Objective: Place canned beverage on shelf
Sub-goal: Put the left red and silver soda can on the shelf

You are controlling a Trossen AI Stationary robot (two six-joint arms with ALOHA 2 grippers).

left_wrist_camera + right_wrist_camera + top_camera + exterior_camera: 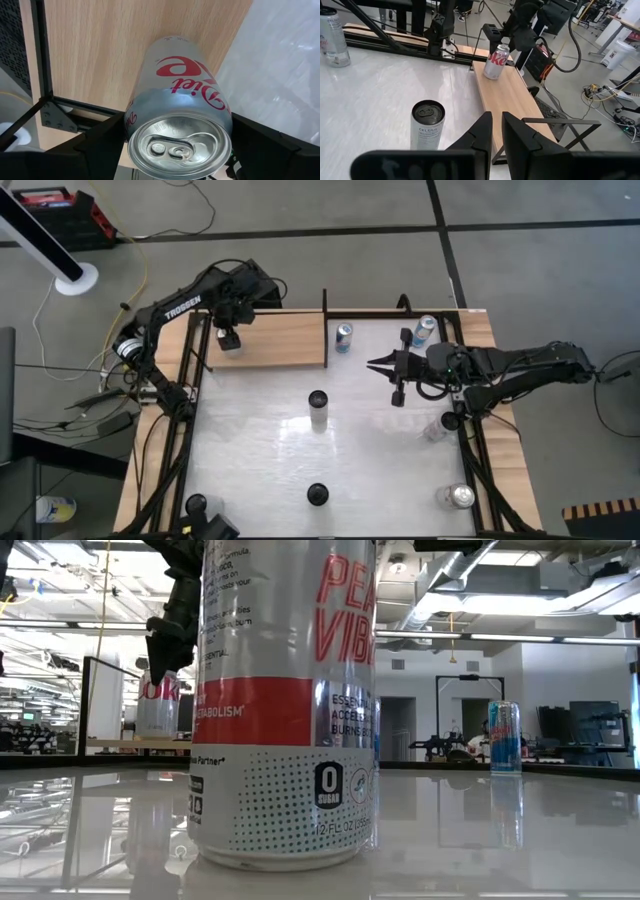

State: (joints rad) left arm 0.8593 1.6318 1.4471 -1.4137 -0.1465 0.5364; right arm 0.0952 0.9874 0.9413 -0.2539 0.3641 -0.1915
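Left gripper (229, 340): over the left end of the shelf (285, 340), fingers open around 1 Diet Coke can (177, 120), which stands on the board. Right gripper (385, 366): over the desk (260, 460) right of the shelf, empty, fingers nearly together. Other cans: 1 just right of the shelf (343, 337), 1 Celsius at mid-desk (318, 409), several more near the right and near edges. Progress: first can not yet gripped, grasp pending; the rest untouched.
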